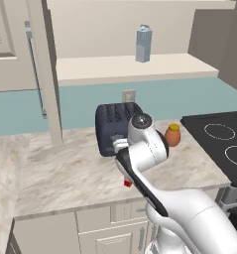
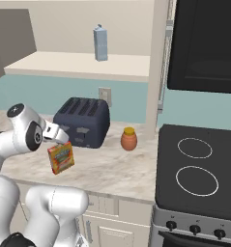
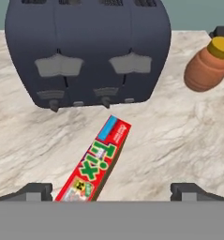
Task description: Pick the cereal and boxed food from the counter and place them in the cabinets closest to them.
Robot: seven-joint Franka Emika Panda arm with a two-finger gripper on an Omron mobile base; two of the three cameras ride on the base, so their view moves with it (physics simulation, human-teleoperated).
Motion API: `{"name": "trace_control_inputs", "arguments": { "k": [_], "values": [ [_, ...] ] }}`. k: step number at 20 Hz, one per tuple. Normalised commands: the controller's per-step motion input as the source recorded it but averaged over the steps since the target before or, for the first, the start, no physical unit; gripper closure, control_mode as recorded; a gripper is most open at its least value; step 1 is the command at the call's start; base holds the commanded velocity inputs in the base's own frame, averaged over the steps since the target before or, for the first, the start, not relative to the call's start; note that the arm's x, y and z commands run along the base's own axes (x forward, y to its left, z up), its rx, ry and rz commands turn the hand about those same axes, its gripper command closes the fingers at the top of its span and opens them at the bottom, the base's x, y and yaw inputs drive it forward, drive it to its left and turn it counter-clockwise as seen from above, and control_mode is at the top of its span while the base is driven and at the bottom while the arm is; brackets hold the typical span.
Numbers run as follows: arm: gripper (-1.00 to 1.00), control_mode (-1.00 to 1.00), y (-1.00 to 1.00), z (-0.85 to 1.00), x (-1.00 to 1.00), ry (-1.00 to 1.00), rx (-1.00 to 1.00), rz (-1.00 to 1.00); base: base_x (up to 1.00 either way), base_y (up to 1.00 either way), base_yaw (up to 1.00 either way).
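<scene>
Step in hand: approach to the cereal box (image 3: 95,162), which stands on the counter (image 3: 179,136) in front of the toaster (image 3: 87,51). The gripper (image 3: 111,190) hangs above it, jaws wide and empty. Next move: descend until the jaws straddle the box's thin faces, then close.

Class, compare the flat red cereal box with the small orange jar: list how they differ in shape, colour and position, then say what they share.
Shape: the flat red cardboard cereal box is thin and rectangular; the small orange jar is rounded.
Colour: the box carries printed pictures; the jar is plain orange with a yellow lid.
Position: the box stands before the dark toaster; the jar sits beside it, nearer the stove.
Both rest on the beige marbled counter.
</scene>
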Motion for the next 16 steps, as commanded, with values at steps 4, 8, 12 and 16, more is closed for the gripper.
{"name": "trace_control_inputs", "arguments": {
  "k": [4,8,12,16],
  "values": [
    [-1.00,-1.00,0.00,-0.15,0.12,0.00,0.00,0.00,0.00,0.00,0.00],
    [-1.00,-1.00,0.00,-0.13,0.17,0.00,0.00,-0.01,0.00,0.00,0.00],
    [-1.00,-1.00,0.03,-0.11,0.16,0.00,0.00,-0.01,0.00,0.00,0.00],
    [-1.00,-1.00,0.08,-0.12,0.11,0.00,0.00,-0.02,0.00,0.00,0.00]
  ]
}}
